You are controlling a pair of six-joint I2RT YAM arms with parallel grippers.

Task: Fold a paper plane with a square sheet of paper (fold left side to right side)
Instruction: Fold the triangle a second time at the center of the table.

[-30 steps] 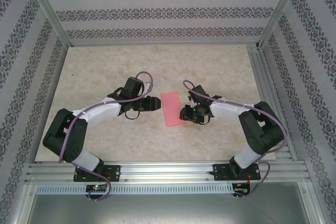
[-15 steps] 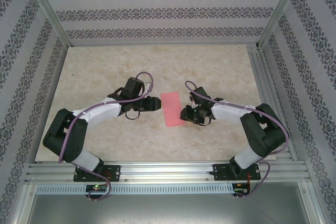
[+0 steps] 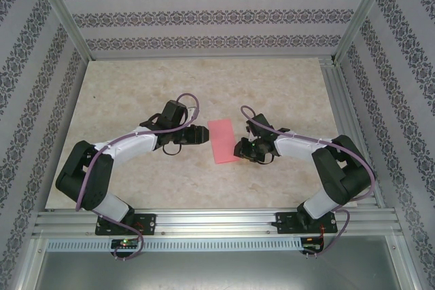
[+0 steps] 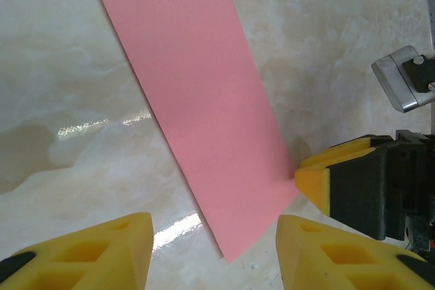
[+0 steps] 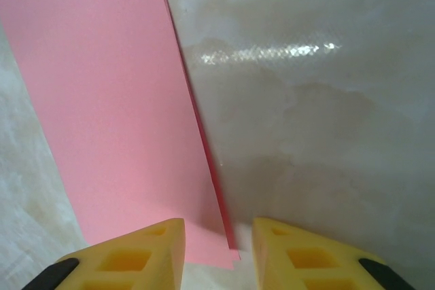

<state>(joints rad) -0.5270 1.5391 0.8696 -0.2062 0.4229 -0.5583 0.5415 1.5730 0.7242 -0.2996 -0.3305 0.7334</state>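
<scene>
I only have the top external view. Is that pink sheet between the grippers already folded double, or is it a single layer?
Observer: It is doubled. In the right wrist view the square sheet of paper shows a second, darker layer along one long edge, slightly offset at the near corner.
Operator: Where does the right gripper sit relative to that edge?
Observer: The right gripper has its jaws apart, one finger on each side of that layered edge at the corner, and the sheet lies flat on the table.
</scene>
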